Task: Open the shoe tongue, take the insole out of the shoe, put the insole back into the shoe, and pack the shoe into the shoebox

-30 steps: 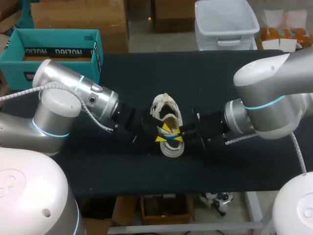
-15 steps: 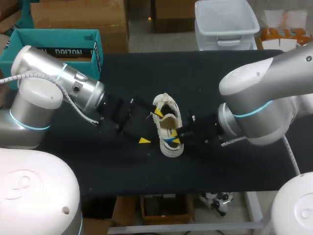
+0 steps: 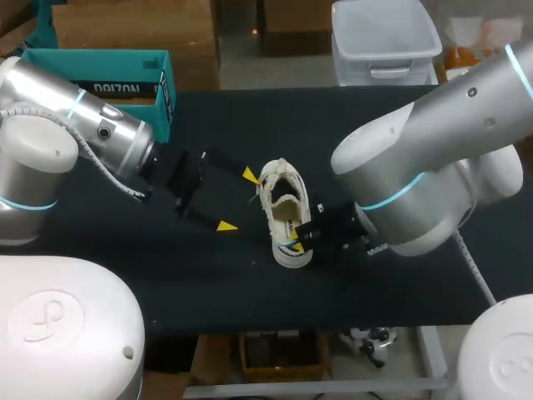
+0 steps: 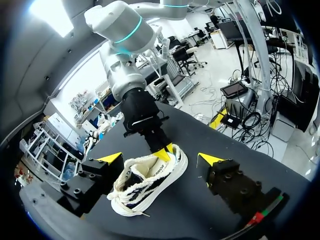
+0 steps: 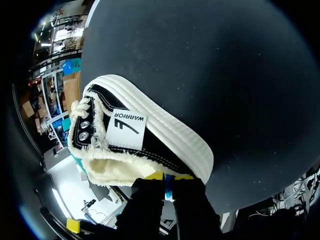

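Shoe gripped at the heel, mid-table.
On the black table (image 3: 400, 125), with the teal box (image 3: 83, 57) at its far left corner, the shoe (image 3: 285, 208) sits upright. The right gripper (image 3: 296, 242) pinches narrowly at the heel rim, perhaps catching the insole edge, likely to steady it. The left gripper (image 3: 236, 200) is spread wide beside the toe, touching nothing.

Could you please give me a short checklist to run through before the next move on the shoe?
1. Shoe upright on the table: ok.
2. Left gripper open, beside the toe: ok.
3. Right gripper at the heel: ok; its grip: cannot tell.
4. Insole seated inside the shoe: cannot tell.
5. Shoebox open-topped, off the table's far left corner: ok.
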### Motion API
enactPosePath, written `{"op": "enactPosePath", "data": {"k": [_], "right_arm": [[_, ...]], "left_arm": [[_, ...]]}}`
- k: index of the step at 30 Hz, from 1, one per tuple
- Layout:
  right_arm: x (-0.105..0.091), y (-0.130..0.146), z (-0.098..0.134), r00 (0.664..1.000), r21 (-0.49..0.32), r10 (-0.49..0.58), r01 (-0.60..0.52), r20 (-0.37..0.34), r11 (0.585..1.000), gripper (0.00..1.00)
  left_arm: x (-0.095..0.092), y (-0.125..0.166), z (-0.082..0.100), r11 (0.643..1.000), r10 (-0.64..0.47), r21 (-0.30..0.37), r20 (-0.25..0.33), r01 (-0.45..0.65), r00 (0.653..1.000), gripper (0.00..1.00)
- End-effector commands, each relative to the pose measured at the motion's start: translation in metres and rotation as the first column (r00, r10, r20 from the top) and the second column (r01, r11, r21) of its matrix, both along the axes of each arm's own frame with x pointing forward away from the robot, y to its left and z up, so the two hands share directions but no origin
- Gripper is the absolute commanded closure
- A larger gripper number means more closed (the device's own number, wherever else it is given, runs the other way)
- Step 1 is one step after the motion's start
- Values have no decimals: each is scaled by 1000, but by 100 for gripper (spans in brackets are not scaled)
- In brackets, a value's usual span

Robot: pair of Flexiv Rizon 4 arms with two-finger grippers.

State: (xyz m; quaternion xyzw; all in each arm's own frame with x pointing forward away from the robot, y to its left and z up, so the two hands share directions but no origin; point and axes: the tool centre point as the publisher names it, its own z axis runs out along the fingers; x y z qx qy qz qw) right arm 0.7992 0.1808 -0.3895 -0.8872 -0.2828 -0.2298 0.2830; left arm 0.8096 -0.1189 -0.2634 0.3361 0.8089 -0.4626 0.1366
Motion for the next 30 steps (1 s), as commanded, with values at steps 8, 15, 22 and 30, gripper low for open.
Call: {"op": "enactPosePath", "data": {"k": [8,15,22,30], "right_arm": [[7,-5,3,983,-247,-144,170,117,954,100],[5,-6,1,985,-308,-151,171,88,936,58],[-2,-6,18,984,-353,-146,172,101,920,60],[-11,-4,32,985,-400,-134,167,110,901,77]], "left_arm": [[-13,16,18,999,34,-7,28,-34,999,0],[-13,21,22,999,51,-10,33,-51,998,0],[-13,19,23,998,56,-8,36,-56,998,0],[-12,18,21,998,61,-9,31,-61,998,0]]}}
